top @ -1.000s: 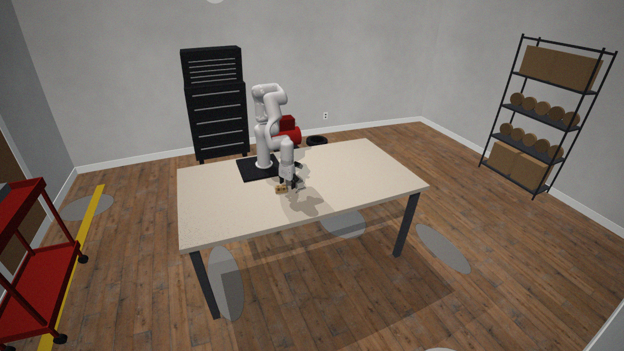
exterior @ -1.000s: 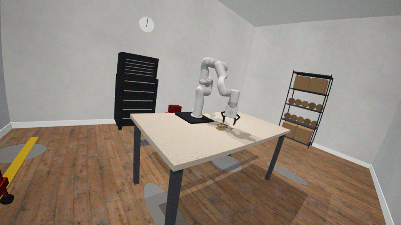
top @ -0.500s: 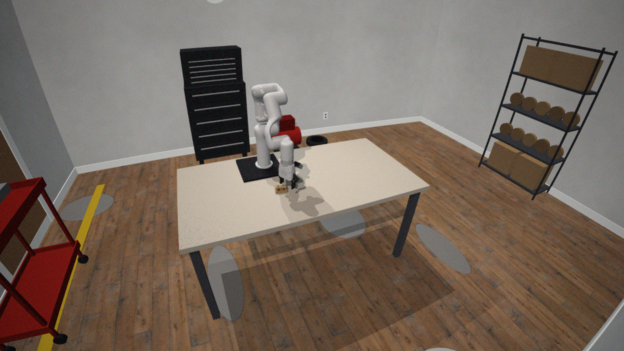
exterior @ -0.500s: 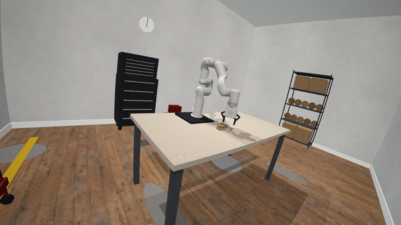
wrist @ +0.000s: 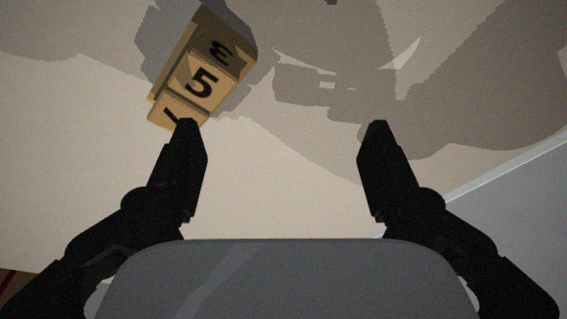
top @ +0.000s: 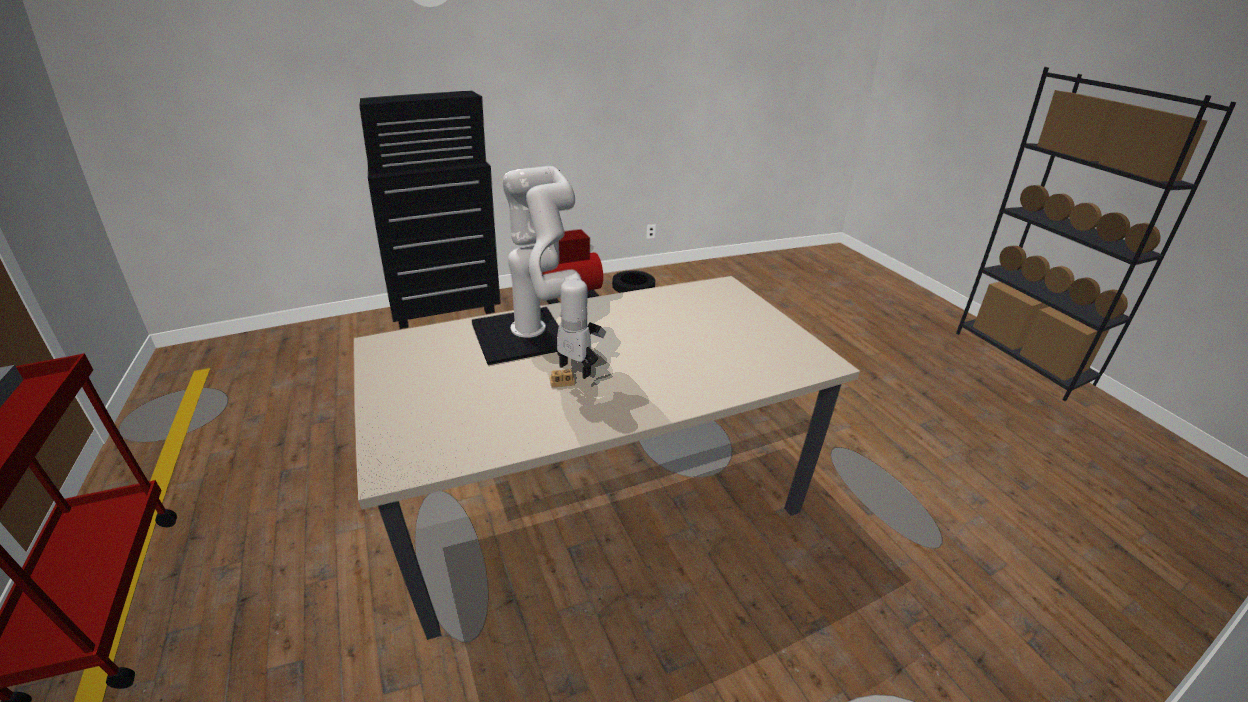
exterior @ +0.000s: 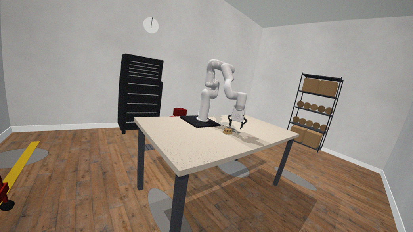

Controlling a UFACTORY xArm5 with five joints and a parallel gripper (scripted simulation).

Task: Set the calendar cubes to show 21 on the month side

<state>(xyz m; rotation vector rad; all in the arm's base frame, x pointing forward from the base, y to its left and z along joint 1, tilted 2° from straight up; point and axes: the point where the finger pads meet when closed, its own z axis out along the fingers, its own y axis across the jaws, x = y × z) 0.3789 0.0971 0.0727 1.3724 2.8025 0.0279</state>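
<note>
Here's the claw (top: 576,365) (exterior: 235,127) (wrist: 283,138), its two fingers standing wide apart with nothing between them, above the worktop (top: 418,410) (exterior: 177,143) (wrist: 273,182). And the calendar (top: 562,378) (exterior: 227,130) (wrist: 207,68) is not under that gap! It sits off to one side, past the left-hand finger in the wrist view, whose tip overlaps its near corner there. Its long axis runs aslant, upper right to lower left, so neither along nor square to the line between the fingertips. The next move, I'd judge, is a sideways shift and probably a turn of the wrist before any descent; dropping straight down risks missing it, or a finger clipping that corner.

Now the look of it: pale tan, black figures, a narrow ledge down one long side. A 5 faces up, a 3 lies sideways on a shaded face, and next to the 5 there's a stroke half hidden by the finger. The month's name I can't make out, so the date stays unread.

Farther back, the white arm (top: 545,213) (exterior: 228,86) rises from its black plate (top: 493,344) (exterior: 188,118).
</note>
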